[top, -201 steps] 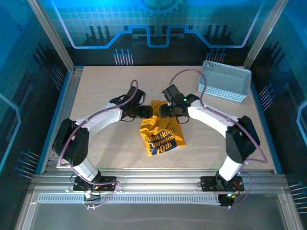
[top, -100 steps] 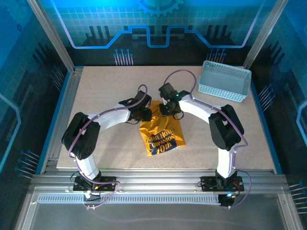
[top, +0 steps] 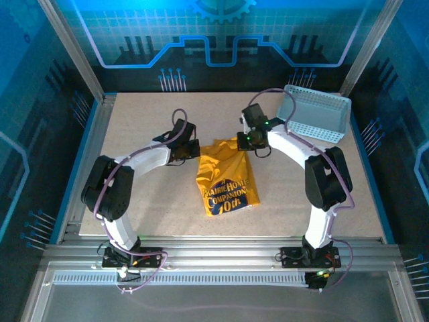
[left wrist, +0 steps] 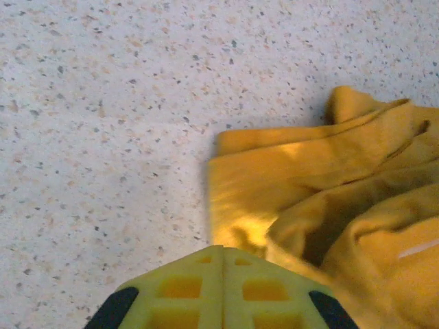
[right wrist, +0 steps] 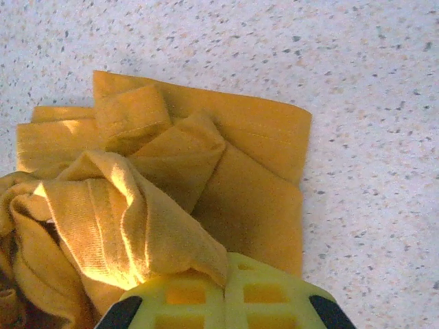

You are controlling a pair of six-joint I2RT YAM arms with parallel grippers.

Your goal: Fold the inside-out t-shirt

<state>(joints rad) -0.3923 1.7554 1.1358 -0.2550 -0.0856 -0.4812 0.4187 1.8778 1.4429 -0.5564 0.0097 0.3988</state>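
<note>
The inside-out t-shirt (top: 224, 182), mustard yellow with blue print, lies bunched mid-table. My left gripper (top: 190, 149) sits at its upper left corner. In the left wrist view the left gripper (left wrist: 223, 248) is shut, and the shirt's (left wrist: 322, 171) edge runs under its tips. A small white tag (left wrist: 418, 248) shows at the right. My right gripper (top: 249, 141) is at the upper right corner. In the right wrist view the right gripper (right wrist: 225, 271) is shut on a fold of the shirt (right wrist: 171, 157), which drapes over its left finger.
A pale grey perforated basket (top: 316, 114) stands at the back right, close to the right arm's cable. Bare speckled table (top: 134, 121) lies left of the shirt and behind it. Metal frame rails run along the table edges.
Both grippers have shut and moved apart and toward the back. The shirt's top edge is now spread wider between them. The basket has not moved.
</note>
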